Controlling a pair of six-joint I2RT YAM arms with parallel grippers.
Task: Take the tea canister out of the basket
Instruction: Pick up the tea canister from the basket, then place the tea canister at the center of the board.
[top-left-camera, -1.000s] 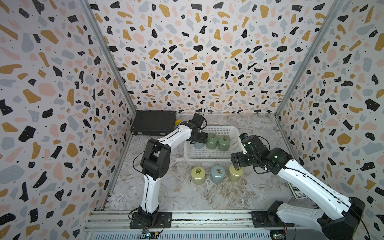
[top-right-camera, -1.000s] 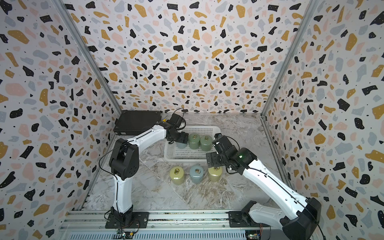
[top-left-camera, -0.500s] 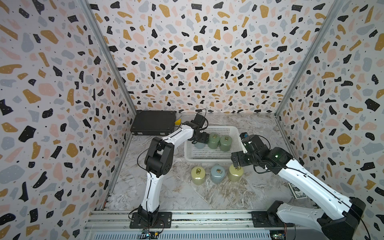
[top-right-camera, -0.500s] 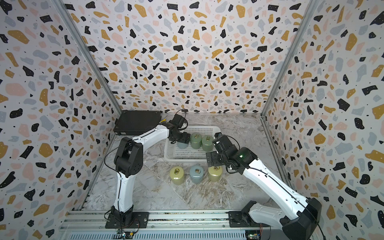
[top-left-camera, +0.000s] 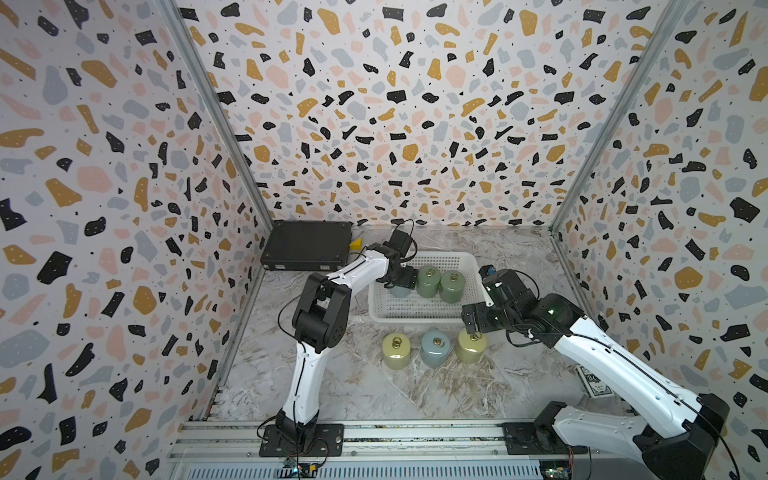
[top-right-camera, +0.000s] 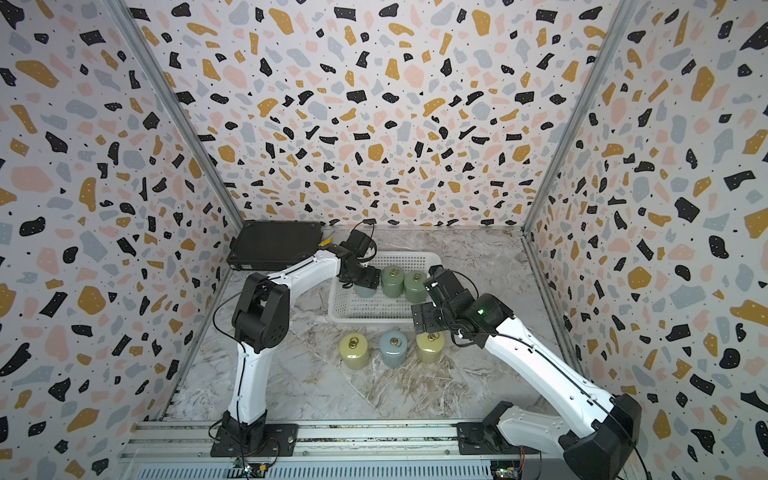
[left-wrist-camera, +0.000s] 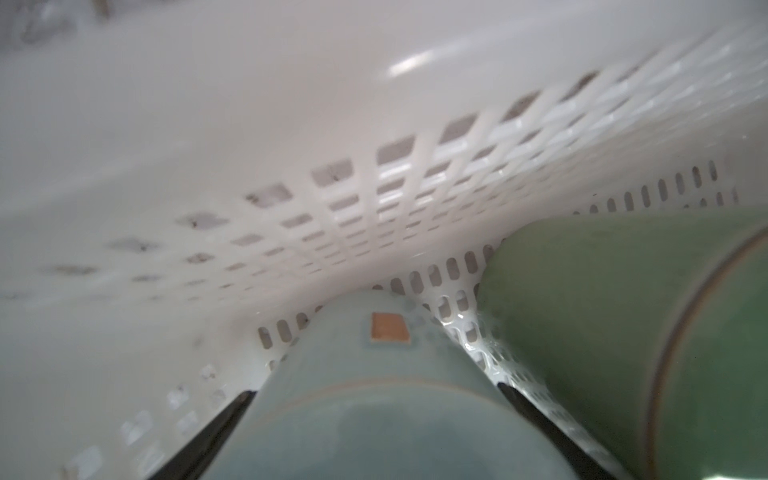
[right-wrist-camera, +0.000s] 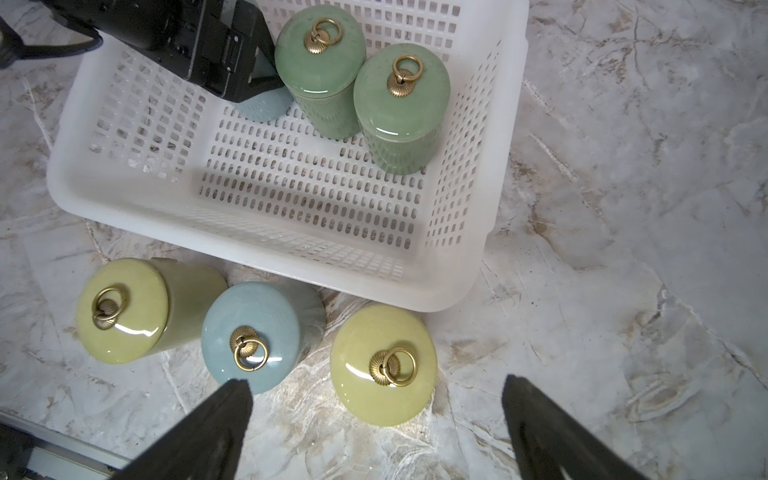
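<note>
Left wrist view: pale blue tea canister (left-wrist-camera: 386, 374) is being clamped between the fingers of the left gripper (left-wrist-camera: 374, 392), down inside the basket (left-wrist-camera: 374, 187). A green canister (left-wrist-camera: 582, 311) is being seen just beside that gripper. In both top views this grip is being hidden under the wrist. Right gripper (right-wrist-camera: 378, 384) is being held apart above a yellow canister (right-wrist-camera: 357, 332).
</note>
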